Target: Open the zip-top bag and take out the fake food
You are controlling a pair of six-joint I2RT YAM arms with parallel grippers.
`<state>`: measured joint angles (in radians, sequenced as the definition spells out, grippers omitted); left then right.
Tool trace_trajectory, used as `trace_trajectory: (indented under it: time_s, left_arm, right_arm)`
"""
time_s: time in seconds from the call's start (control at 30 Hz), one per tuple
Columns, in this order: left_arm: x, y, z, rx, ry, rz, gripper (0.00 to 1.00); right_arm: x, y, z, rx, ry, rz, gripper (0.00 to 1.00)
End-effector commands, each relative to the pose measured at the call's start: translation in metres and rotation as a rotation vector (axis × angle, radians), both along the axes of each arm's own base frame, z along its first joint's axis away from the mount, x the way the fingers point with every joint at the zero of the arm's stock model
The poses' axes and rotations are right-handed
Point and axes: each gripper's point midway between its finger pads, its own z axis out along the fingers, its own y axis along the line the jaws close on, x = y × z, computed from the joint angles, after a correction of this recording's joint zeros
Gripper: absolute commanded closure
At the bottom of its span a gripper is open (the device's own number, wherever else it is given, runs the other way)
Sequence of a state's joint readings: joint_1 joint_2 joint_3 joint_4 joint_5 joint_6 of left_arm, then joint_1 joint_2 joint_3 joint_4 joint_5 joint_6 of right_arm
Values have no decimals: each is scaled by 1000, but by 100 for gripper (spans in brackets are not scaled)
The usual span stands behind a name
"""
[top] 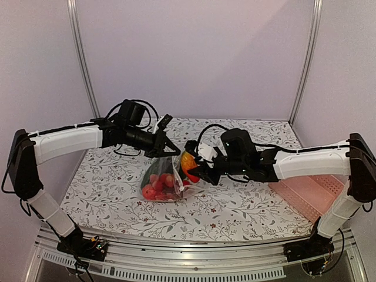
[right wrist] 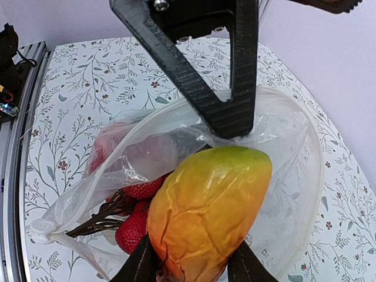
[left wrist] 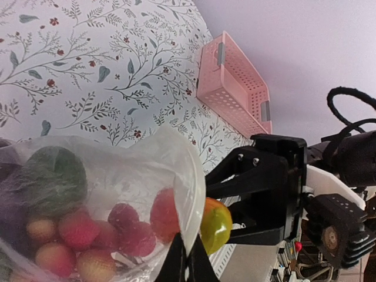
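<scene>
Orange-yellow fake fruit [right wrist: 205, 205] sits clamped in right tool [right wrist: 194, 267]; left tool [left wrist: 187, 261] pinches zip-top bag [left wrist: 117, 170] rim.

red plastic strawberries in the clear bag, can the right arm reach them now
Probably not yet: the right gripper is closed on the orange-and-green plastic fruit, which fills the mouth of the clear zip-top bag ahead of the strawberries. Once that is out, the way looks open.

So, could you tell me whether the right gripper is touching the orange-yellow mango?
Touching. The right wrist view shows the right gripper with its two fingers pressed against opposite sides of the orange-yellow mango.
</scene>
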<state>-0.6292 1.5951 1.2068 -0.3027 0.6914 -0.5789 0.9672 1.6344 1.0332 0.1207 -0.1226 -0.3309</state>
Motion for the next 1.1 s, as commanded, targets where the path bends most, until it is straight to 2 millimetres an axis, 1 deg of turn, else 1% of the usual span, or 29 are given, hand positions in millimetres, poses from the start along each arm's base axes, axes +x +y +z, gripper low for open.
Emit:
trace_trajectory:
  time_s: [0.0, 0.1, 0.17, 0.2, 0.23, 0.33, 0.4, 0.43, 0.53, 0.63, 0.67, 0.7, 0.77, 0.8, 0.87, 0.93, 1.07]
  left_arm:
    - [9, 8, -6, 39, -30, 71, 100]
    - [15, 8, -8, 35, -34, 86, 100]
    - [19, 5, -6, 29, -38, 86, 100]
    - [20, 4, -6, 28, -36, 84, 100]
    - [22, 2, -7, 27, -36, 82, 100]
    - [25, -1, -7, 26, -38, 77, 100]
    - [28, -3, -6, 25, -45, 74, 100]
    - [28, -4, -6, 26, -45, 73, 100]
    - [31, -6, -6, 22, -44, 69, 100]
    - [32, -8, -7, 23, -41, 65, 100]
    - [33, -8, -7, 23, -42, 65, 100]
    - [33, -9, -7, 23, -42, 63, 100]
    - [34, -9, -6, 24, -44, 61, 100]
    - [35, -10, -6, 25, -43, 61, 100]
    - [35, -10, -7, 24, -42, 59, 100]
    - [35, -11, -8, 23, -38, 55, 100]
    - [36, -14, -9, 21, -31, 46, 100]
  right_arm:
    - [-3, -12, 33, 121, 54, -29, 85]
    - [0, -30, 41, 166, 102, -84, 85]
    - [3, -46, 56, 211, 109, -126, 84]
    - [6, -54, 59, 222, 115, -149, 84]
    - [8, -65, 68, 247, 114, -176, 83]
    - [24, -98, 75, 280, 146, -290, 82]
    - [39, -129, 80, 300, 173, -404, 82]
    - [46, -145, 74, 287, 191, -465, 82]
    - [58, -192, 71, 292, 228, -622, 81]
    - [62, -234, 70, 300, 234, -750, 79]
    - [63, -249, 65, 291, 237, -809, 80]
    - [63, -265, 64, 292, 230, -871, 80]
    - [61, -290, 56, 287, 256, -964, 84]
    - [58, -302, 52, 292, 277, -1008, 86]
    - [53, -324, 37, 297, 337, -1103, 91]
    - [47, -345, 19, 303, 412, -1185, 93]
    - [40, -368, -10, 332, 547, -1303, 93]
